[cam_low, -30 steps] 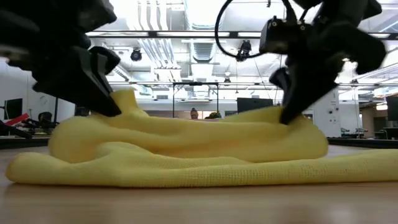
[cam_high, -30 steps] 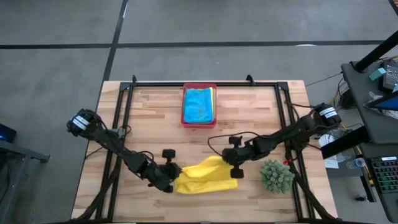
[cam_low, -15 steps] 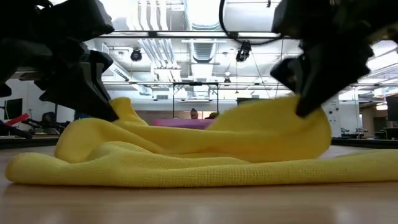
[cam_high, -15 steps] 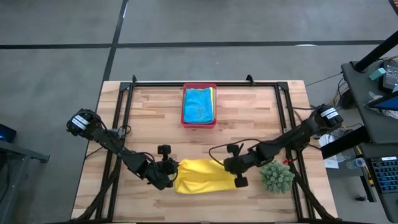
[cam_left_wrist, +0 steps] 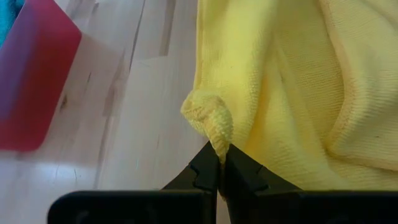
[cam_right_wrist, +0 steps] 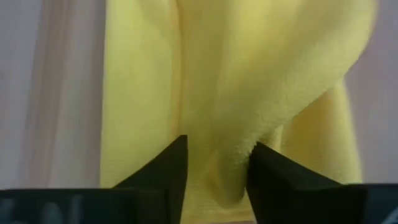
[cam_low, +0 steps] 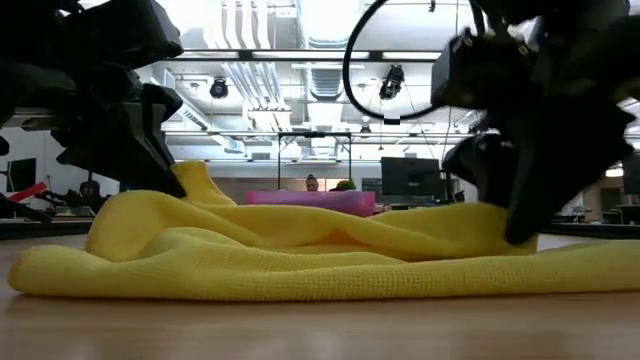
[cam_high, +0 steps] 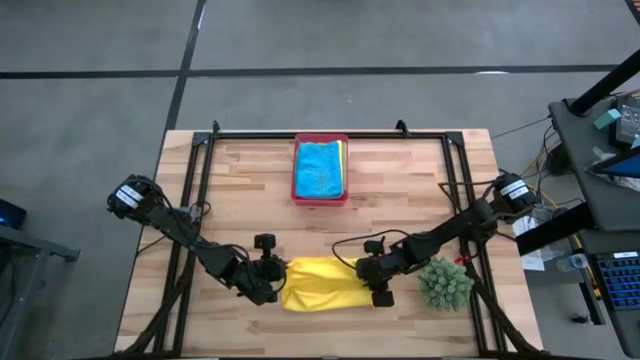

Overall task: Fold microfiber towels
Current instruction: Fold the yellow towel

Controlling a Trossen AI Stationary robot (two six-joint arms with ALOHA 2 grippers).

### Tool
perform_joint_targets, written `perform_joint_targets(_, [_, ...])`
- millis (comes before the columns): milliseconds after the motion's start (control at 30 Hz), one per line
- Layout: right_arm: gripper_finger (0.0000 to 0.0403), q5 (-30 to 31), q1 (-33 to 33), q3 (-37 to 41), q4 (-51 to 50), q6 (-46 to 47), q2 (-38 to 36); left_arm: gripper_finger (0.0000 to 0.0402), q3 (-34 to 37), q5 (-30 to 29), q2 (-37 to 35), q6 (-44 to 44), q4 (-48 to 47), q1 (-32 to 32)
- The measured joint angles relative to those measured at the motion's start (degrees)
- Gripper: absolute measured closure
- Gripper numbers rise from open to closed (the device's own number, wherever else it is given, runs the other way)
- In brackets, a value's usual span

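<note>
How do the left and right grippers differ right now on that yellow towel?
The left gripper is shut, pinching a corner of the yellow towel at its left end; the right gripper has its jaws parted at the right end, cloth lying between them. The left sits clear of other things, while the right works close beside the spiky green plant. Both are low at the table's near edge.

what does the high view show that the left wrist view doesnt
Only the high view shows the right gripper at the yellow towel's right end, the spiky green plant, and the blue towel on top in the pink tray at the table's far edge. Only the left wrist view shows the left gripper shut on a small bunched corner of the yellow towel. Both show the yellow towel, the tray and the wooden table.
</note>
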State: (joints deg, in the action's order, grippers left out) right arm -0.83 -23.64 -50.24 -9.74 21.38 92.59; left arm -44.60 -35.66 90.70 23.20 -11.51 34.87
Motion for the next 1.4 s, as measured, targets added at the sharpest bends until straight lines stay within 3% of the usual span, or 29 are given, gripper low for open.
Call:
perform_joint_targets(200, [0.0252,3.6,0.0,-0.4,1.5,1.1,-2.1,0.0401,0.0,0.0,0.0,-1.6,0.0,0.0])
perform_joint_targets(733, [0.0294,4.9,-6.8,-3.7,13.6,4.1,0.5,0.0401,0.0,0.0,0.0,-1.8,0.7,0.0])
perform_joint_targets(967, [0.0308,19.6,-9.5,-3.7,10.7,3.0,1.0,0.0402,0.0,1.1,0.0,-0.8,0.9,0.1])
perform_joint_targets(1200, [0.0273,18.8,-5.9,-3.7,10.0,1.7,-1.0,0.0402,0.0,1.1,0.0,-1.3,1.1,0.1])
perform_joint_targets(1400, [0.0210,10.1,1.0,-3.5,10.3,-0.5,0.0,0.0402,0.0,1.1,0.0,-1.4,1.1,0.1])
